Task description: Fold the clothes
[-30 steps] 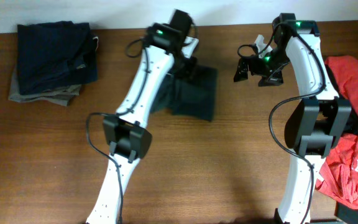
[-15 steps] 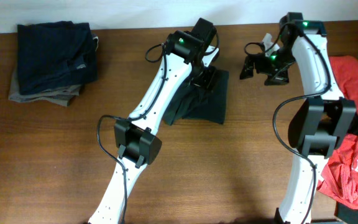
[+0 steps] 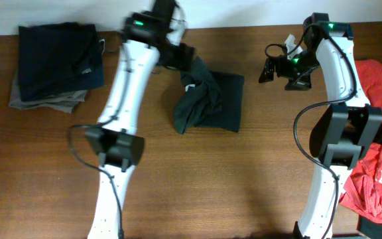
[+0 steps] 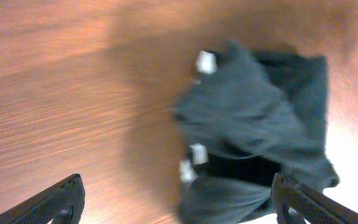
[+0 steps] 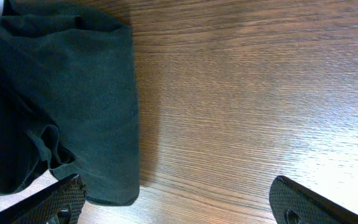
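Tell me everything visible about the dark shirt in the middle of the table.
The dark shirt is soft charcoal fabric, loosely folded: its right part lies flat and squarish, its left part is bunched into rumpled ridges. Small white patches show among the folds, too blurred to read. It rests on the wooden table, toward the rear centre; nothing grips it.

1. Left arm (image 3: 126, 79): slim white links, black joint housings, and a small green light near the wrist.
2. Right arm (image 3: 340, 73): the same white shells, a bulky black elbow block, and a green light.
3. Thin black cables (image 3: 75, 136) loop beside the joints of both arms.
4. Left tool (image 4: 176, 186) and right tool (image 5: 176, 183): matte black fingers (image 5: 67, 193) with finely textured faces.
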